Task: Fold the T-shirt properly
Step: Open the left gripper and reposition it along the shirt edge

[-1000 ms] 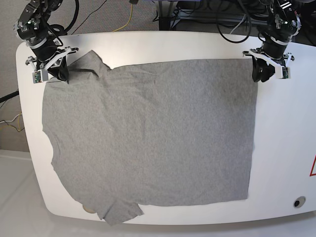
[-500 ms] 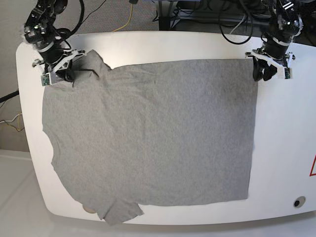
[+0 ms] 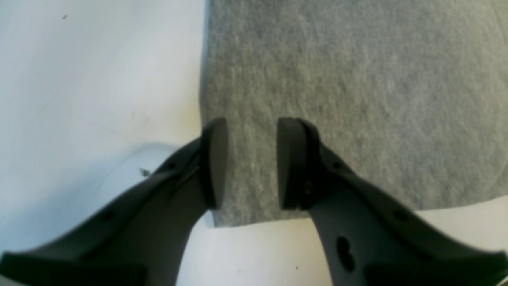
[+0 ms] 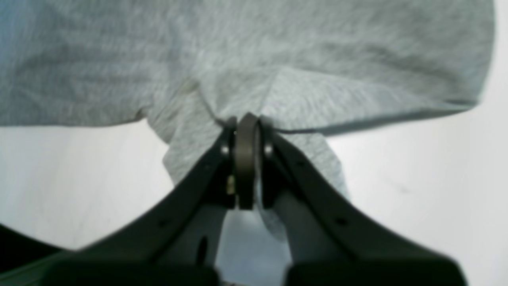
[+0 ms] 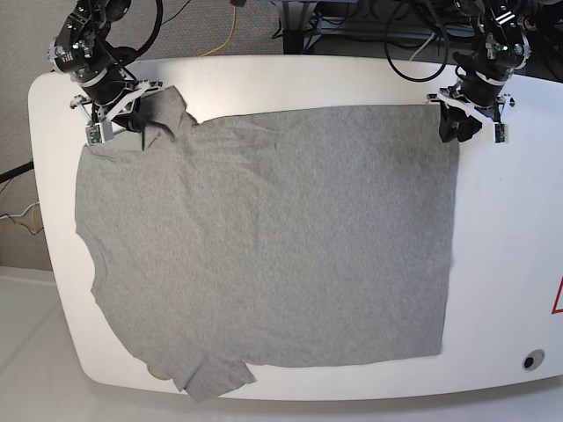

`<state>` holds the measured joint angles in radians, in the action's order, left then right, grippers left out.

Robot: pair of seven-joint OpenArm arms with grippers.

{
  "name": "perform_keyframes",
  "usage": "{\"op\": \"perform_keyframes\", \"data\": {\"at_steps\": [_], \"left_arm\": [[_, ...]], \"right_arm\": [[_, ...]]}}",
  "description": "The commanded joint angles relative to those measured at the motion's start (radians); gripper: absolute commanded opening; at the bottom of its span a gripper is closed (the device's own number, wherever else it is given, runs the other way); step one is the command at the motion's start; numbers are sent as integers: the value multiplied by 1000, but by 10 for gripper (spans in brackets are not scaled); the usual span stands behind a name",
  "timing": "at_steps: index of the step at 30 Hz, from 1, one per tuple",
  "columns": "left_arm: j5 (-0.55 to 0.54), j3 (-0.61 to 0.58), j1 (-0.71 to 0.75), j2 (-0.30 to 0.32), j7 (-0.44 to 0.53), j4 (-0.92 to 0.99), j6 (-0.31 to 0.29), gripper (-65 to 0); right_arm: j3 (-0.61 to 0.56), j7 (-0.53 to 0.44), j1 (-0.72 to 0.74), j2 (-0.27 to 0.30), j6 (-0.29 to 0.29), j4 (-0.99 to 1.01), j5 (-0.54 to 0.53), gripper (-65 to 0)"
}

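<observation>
Grey T-shirt point(image 5: 264, 237), one, flat on table point(image 5: 510, 229), two tools: left tool point(image 3: 250, 159) spread, right tool point(image 4: 246, 131) pinching sleeve.

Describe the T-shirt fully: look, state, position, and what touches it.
The T-shirt is plain heather-grey soft knit, spread nearly flat on the white table, with light wrinkles. One sleeve hangs over the near edge. The right end effector pinches the bunched far sleeve; the left end effector stands open over a hem corner.

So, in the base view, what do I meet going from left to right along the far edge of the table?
Right claw shut on the T-shirt's sleeve → T-shirt → left claw open at the shirt's corner → bare table.
</observation>
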<state>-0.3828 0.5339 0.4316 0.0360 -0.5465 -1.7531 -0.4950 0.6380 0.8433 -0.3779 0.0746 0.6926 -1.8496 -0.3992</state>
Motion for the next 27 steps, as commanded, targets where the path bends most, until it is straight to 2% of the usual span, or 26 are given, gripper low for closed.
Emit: {"op": "perform_keyframes", "data": {"at_steps": [1,10,19,27], "left_arm": [[-20,2,-1,6,21,-18,-6,-457],[-20,10,-1,12,21,-21,-4,-457],[-21,111,-1,11,21,-66,-4,-457],[-21,145,-4,15,21,-84,-3,-451]], "right_arm": [[6,-20,1,15,5,-15,-17,-650],[6,-20,6,17,5,-15,-13,-650],[6,-20,7,18,5,-15,-11,-650],[6,-20,9,20,5,-15,-11,-650]]}}
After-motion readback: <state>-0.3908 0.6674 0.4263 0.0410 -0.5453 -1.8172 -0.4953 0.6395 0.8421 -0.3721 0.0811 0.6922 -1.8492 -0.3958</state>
